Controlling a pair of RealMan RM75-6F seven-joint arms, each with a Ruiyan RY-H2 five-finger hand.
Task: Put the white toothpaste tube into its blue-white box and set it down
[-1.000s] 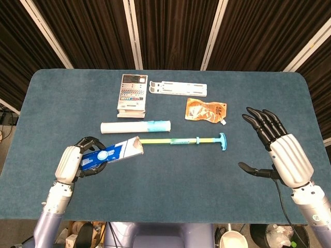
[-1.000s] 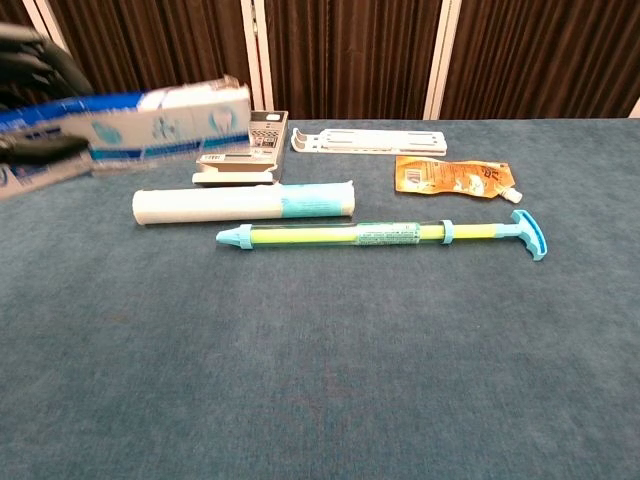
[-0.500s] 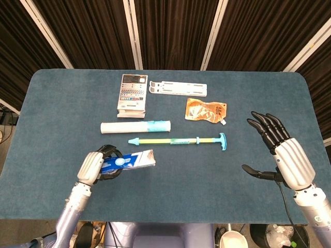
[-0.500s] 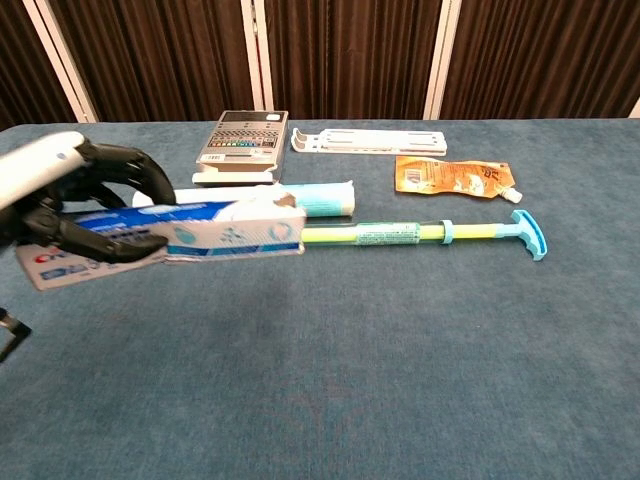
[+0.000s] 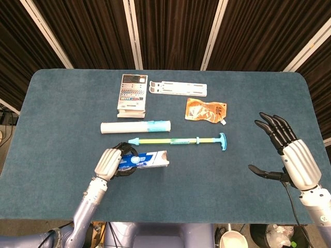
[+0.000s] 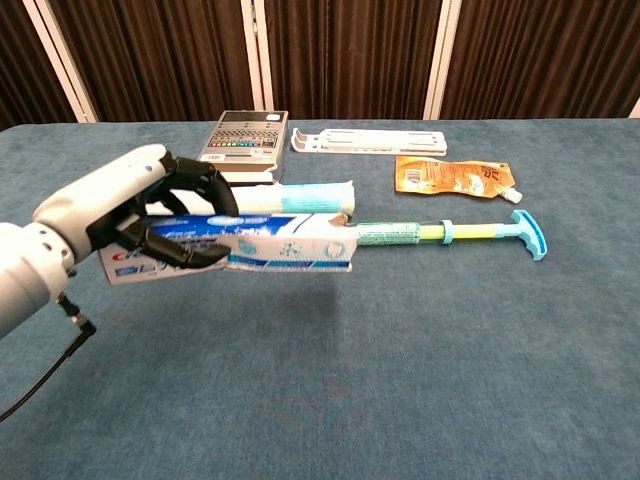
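Note:
My left hand (image 5: 111,163) (image 6: 130,215) grips the blue-white box (image 5: 147,159) (image 6: 280,242) by its left end. The box lies roughly level, its torn open end pointing right, just in front of the long yellow tool. The white toothpaste tube (image 5: 135,126) (image 6: 315,196), with a blue-green right end, lies flat on the table beyond the box, apart from both hands. The chest view shows its left part hidden behind my left hand and the box. My right hand (image 5: 289,155) hovers far to the right with fingers spread and nothing in it; only the head view shows it.
A long yellow-green tool with a blue T-handle (image 5: 178,140) (image 6: 440,232) lies between box and tube. Further back are a calculator (image 5: 131,92) (image 6: 243,135), a white flat bracket (image 5: 178,88) (image 6: 368,139) and an orange pouch (image 5: 206,110) (image 6: 452,175). The blue table's (image 5: 207,186) front edge is near.
My left hand has carried the box rightward and toward the table's middle, now just in front of the yellow tool. The right hand drifted slightly right and nearer.

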